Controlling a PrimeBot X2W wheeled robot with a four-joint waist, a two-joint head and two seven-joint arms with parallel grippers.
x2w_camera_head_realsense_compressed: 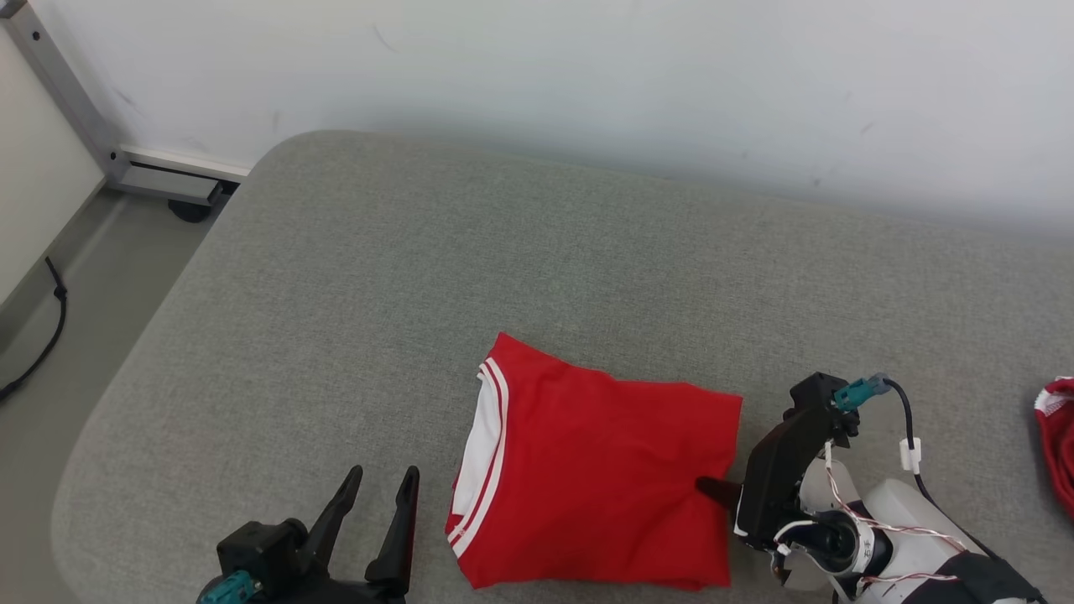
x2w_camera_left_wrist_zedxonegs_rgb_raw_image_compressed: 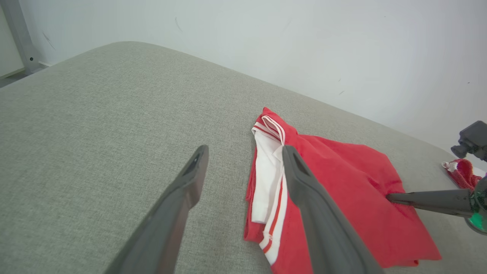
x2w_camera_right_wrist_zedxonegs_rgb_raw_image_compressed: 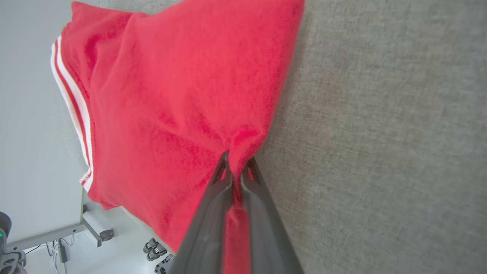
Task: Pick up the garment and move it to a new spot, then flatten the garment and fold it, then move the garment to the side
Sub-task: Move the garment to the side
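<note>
The garment [x2w_camera_head_realsense_compressed: 587, 470] is a red shirt with white and red striped trim, folded into a rough square on the grey cushioned surface [x2w_camera_head_realsense_compressed: 352, 319]. My right gripper [x2w_camera_head_realsense_compressed: 705, 486] is shut on the garment's right edge, pinching a ridge of red cloth [x2w_camera_right_wrist_zedxonegs_rgb_raw_image_compressed: 237, 152] between its fingertips. From the left wrist view the same right gripper [x2w_camera_left_wrist_zedxonegs_rgb_raw_image_compressed: 390, 197] reaches in from the right onto the garment [x2w_camera_left_wrist_zedxonegs_rgb_raw_image_compressed: 342, 182]. My left gripper [x2w_camera_head_realsense_compressed: 382, 478] stands open just left of the garment, holding nothing; its right finger [x2w_camera_left_wrist_zedxonegs_rgb_raw_image_compressed: 304, 190] overlaps the white trim in its own view.
Another red and white piece of cloth [x2w_camera_head_realsense_compressed: 1057, 436] lies at the far right edge of the surface. A pale wall [x2w_camera_head_realsense_compressed: 587, 84] runs behind. A metal frame leg [x2w_camera_head_realsense_compressed: 75, 109] and floor with a black cable [x2w_camera_head_realsense_compressed: 42, 335] lie off the left edge.
</note>
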